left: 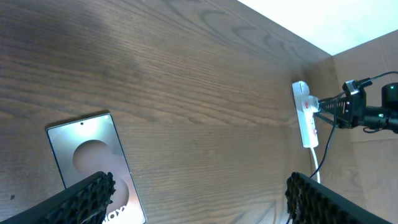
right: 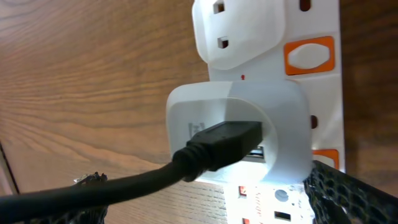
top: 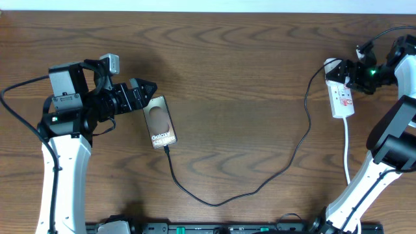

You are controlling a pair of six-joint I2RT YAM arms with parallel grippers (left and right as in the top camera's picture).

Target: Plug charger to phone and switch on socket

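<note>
The phone (top: 160,121) lies flat on the table with its white lettering facing up; it also shows in the left wrist view (left: 87,152). The thin black charger (top: 260,185) runs from the phone's near end in a loop to the socket (top: 342,99). In the right wrist view its black plug (right: 227,138) sits in a white adapter (right: 280,118) on the socket (right: 311,25). My left gripper (top: 148,94) is open and empty at the phone's far end (left: 199,199). My right gripper (top: 354,77) is open over the socket's far end, with fingers on either side of the adapter (right: 217,202).
The socket's orange switches (right: 309,55) show beside the adapter. A thick white cord (top: 348,153) runs from the socket toward the front edge, next to the right arm (top: 390,136). A dark rail (top: 221,229) lies along the front edge.
</note>
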